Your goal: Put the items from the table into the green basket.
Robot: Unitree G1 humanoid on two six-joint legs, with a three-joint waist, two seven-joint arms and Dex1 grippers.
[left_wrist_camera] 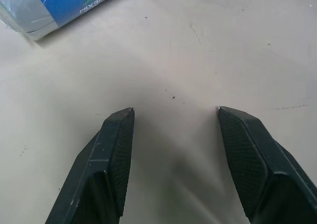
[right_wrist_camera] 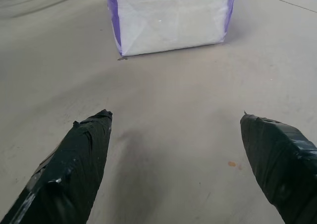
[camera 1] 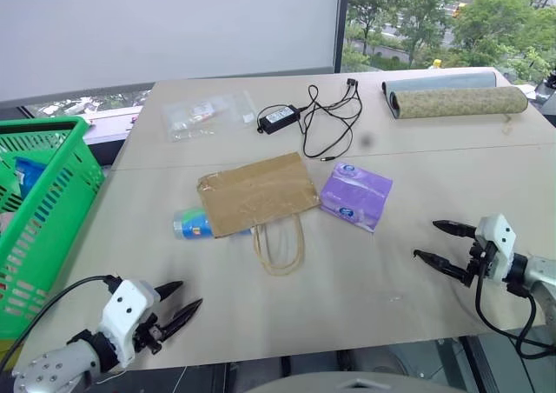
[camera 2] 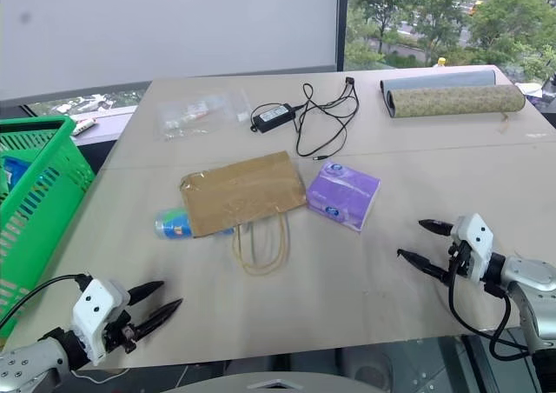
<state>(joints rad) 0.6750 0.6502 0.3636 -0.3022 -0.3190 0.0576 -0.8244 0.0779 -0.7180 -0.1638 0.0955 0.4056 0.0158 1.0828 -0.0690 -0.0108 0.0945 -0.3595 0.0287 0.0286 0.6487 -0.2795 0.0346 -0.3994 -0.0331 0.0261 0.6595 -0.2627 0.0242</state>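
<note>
While both pincers hung released and empty over the near edge of the large light-beige wooden surface (camera 1: 408, 236), neither had yet reached an item. The right pincer (camera 1: 445, 246), its two black fingers spread wide, pointed at the soft purple plastic tissue pack (camera 1: 357, 194), which lay well apart from it toward the middle of the surface. The left pincer (camera 1: 181, 303), fingers parted, faced the small clear bottle with a blue label (camera 1: 191, 223), also apart from it.

Risks were judged as follows. The bottle lay on its side, its far end tucked under a flat brown paper bag with looped handles (camera 1: 258, 193); a grip there could drag the bag along, or the round bottle could roll away from closing fingers. The tissue pack was soft and low, so fingers arriving too high could slide over it or push it toward the bag.

The bright green plastic lattice basket (camera 1: 61, 197) stood off the left edge of the surface, already holding something blue. An item carried from the right side had the full width to cross, and a weak pinch could drop it short of the rim. A black power adapter with tangled cable (camera 1: 308, 115) lay farther back.
</note>
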